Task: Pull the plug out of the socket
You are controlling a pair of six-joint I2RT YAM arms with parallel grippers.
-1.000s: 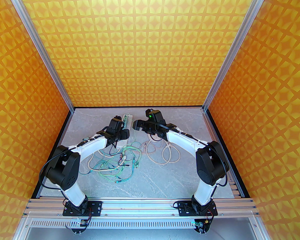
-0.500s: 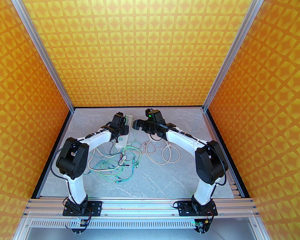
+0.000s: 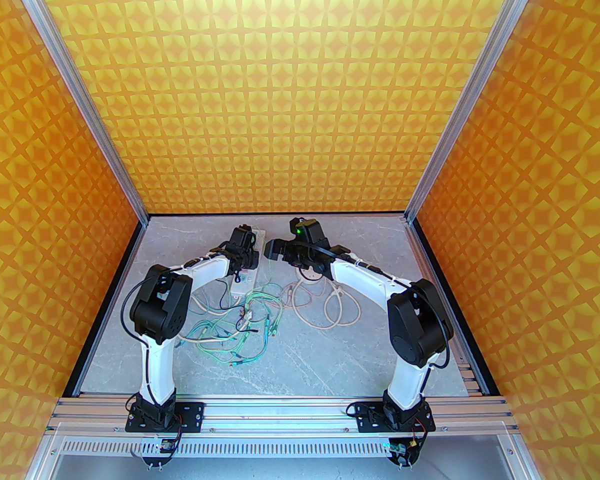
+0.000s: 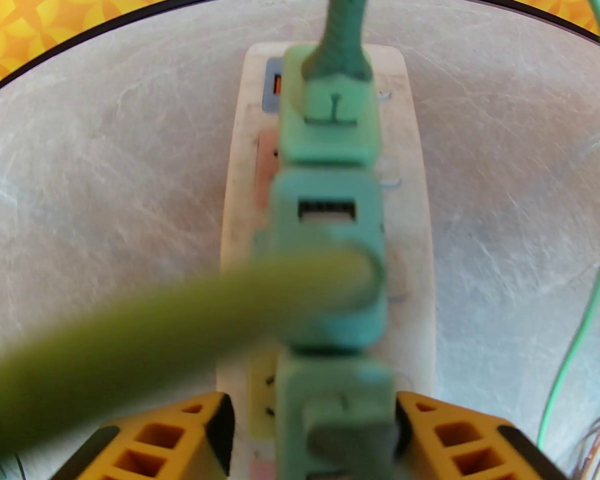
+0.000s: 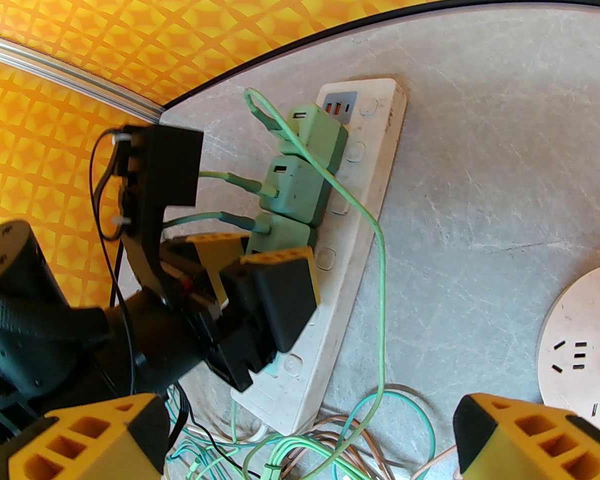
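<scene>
Target plug [image 5: 280, 230]: green, nearest of three green plugs seated in a row on the white power strip [image 5: 365, 203], which lies flat toward the far side of the tabletop [image 5: 480, 168]. The left end effector [image 4: 312, 413] straddles this plug with jaws partly open; one pad looks to touch its side, the other shows a gap. Step: grasp, not yet a firm hold. Next move probably needs both pads tight on the plug, then a straight pull off the strip; the strip may lift unless pinned. The right end effector [image 5: 307, 418] hangs wide open and empty just beside the strip, free to hold it down. Count: three plugs, one strip, one round white socket disc [image 5: 585, 338], one cable tangle [image 3: 240, 328], two arms.
</scene>
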